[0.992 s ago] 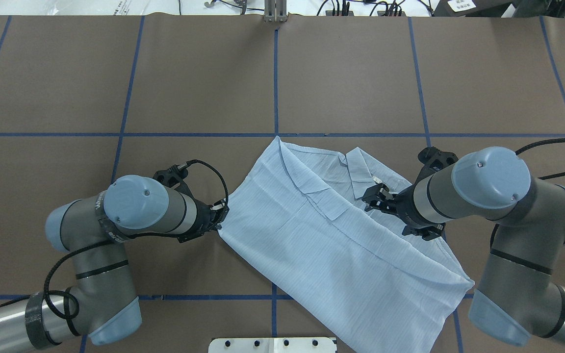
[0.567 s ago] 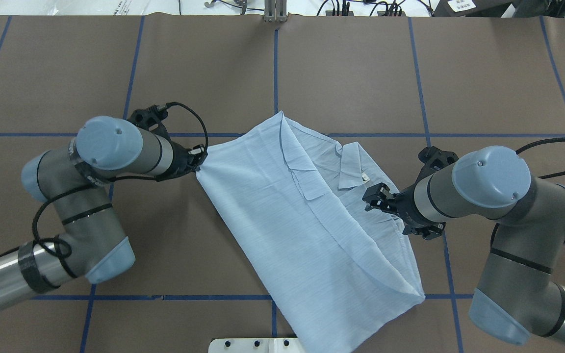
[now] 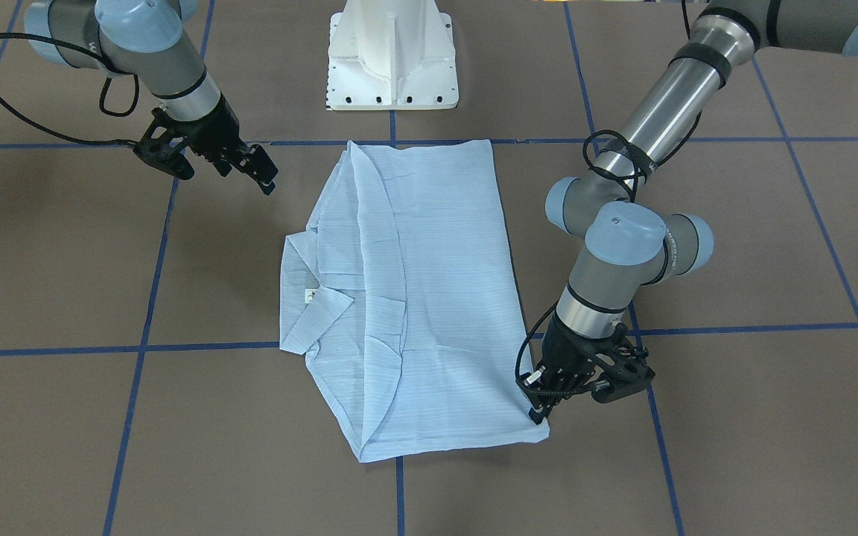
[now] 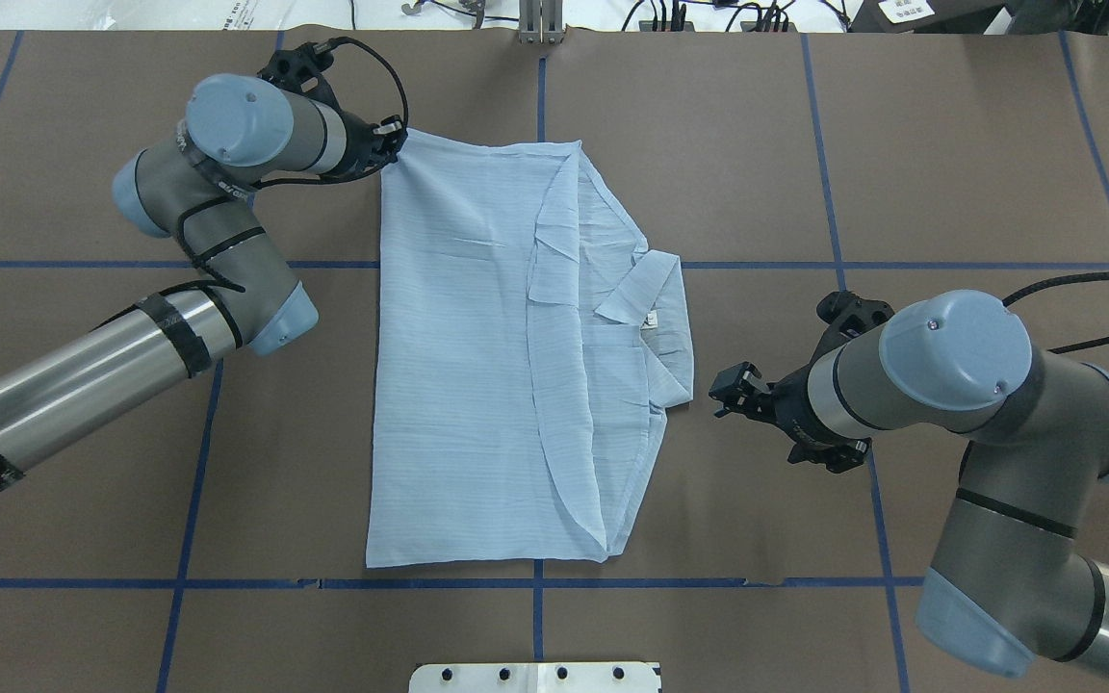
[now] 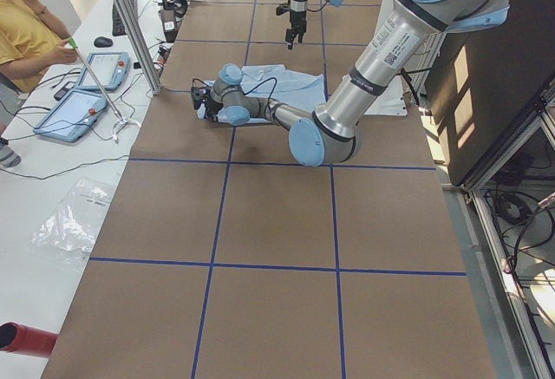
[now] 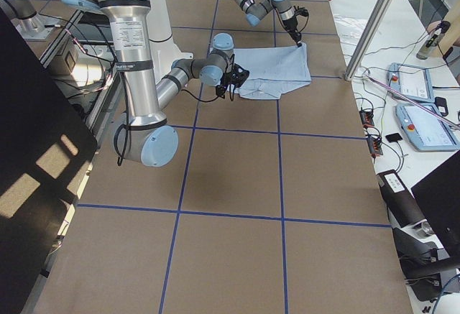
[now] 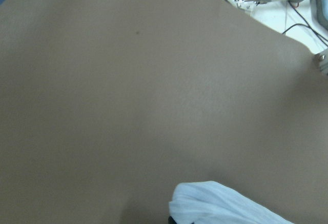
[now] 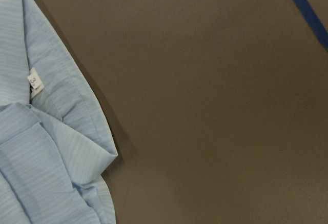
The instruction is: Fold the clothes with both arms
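Observation:
The light-blue striped shirt (image 4: 458,385) lies flat in the middle of the table, folded lengthwise, its collar and white neck label (image 4: 652,319) toward the right arm. It also shows in the front view (image 3: 444,298). My left gripper (image 4: 393,144) is shut on the shirt's far left corner; it also shows in the front view (image 3: 541,408), and the left wrist view shows bunched cloth (image 7: 220,206). My right gripper (image 4: 730,389) is open and empty, a little to the right of the collar, not touching it. The right wrist view shows the collar edge (image 8: 51,157).
The white pedestal base (image 4: 535,677) stands at the table's near edge. Blue tape lines (image 4: 541,135) grid the brown table top. A metal post (image 4: 542,24) stands at the far edge. A side bench with tablets (image 5: 87,93) and a person (image 5: 26,32) lies beyond.
My left gripper dragged the shirt corner far away and leftward; the shirt swung round, slid out from under the right gripper and lies square to the grid. The right gripper barely moved.

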